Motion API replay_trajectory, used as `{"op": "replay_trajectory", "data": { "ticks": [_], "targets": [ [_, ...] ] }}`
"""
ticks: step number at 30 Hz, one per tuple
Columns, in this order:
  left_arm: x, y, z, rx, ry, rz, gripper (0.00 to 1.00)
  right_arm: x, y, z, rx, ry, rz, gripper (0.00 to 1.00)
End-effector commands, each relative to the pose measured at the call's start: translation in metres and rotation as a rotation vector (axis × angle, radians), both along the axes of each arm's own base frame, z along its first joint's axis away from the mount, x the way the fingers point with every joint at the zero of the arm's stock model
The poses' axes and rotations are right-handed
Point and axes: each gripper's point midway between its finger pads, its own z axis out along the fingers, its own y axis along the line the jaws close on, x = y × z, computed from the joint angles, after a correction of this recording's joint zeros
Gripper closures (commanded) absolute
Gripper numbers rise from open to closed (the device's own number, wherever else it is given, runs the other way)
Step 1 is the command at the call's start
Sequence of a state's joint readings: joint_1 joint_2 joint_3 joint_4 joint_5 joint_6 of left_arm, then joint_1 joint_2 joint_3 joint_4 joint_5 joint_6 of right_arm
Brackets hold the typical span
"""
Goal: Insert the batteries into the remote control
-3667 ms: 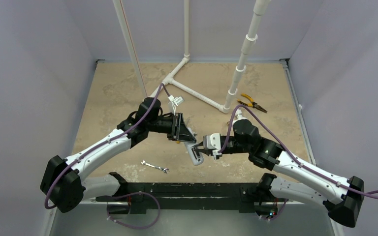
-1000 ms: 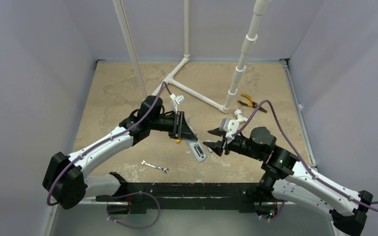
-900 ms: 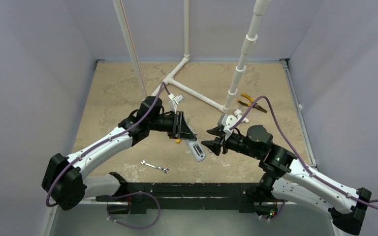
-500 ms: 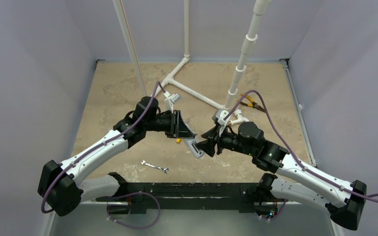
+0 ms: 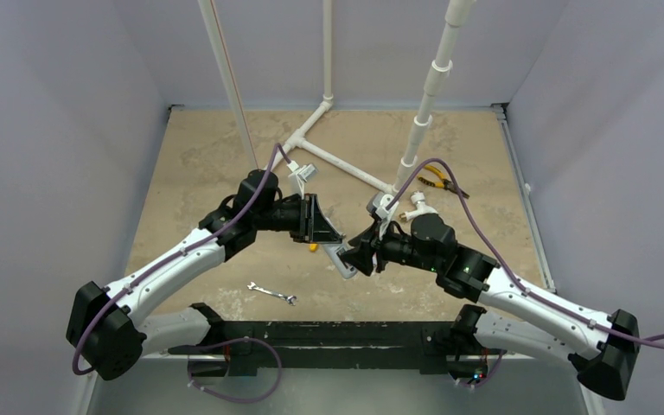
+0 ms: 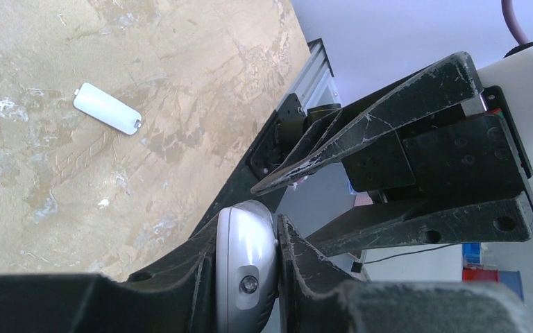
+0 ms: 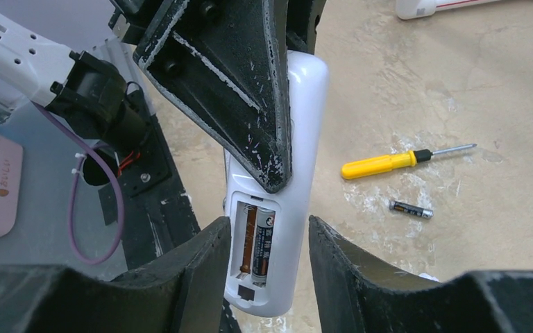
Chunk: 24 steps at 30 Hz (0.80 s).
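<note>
I can read no text anywhere. The battery [image 7: 264, 239] label inside the remote control [image 7: 307, 152] is too blurred for me.

The remote [image 7: 308, 139] and cover [image 6: 107, 109] are white, the batteries [image 7: 258, 239] black and copper, the screwdriver [image 7: 388, 163] handle yellow; the table [image 7: 423, 83] is tan with mottled marbling.

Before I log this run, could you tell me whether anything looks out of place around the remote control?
The remote control, held in the left fingers, has its battery bay open. A white cover lies loose on the table, and one battery lies beside the yellow screwdriver.
</note>
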<state>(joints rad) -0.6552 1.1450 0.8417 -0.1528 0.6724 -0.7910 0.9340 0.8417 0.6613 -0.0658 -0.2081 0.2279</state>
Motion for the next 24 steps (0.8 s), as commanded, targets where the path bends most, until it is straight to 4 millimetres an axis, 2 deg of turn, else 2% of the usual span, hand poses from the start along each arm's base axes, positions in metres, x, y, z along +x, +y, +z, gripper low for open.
{"op": "replay_trajectory", "data": {
  "ticks": [1, 15, 24],
  "targets": [
    [0.0, -0.003, 0.026, -0.054, -0.07, -0.017, 1.0, 0.005, 0.001, 0.004, 0.017, -0.022, -0.014, 0.57],
    [0.0, -0.003, 0.028, -0.059, -0.071, -0.015, 1.0, 0.011, 0.002, -0.007, -0.005, -0.026, -0.032, 0.66],
    [0.0, -0.003, 0.028, -0.058, -0.074, -0.015, 1.0, 0.009, 0.002, -0.011, -0.01, -0.019, -0.024, 0.82]
  ]
}}
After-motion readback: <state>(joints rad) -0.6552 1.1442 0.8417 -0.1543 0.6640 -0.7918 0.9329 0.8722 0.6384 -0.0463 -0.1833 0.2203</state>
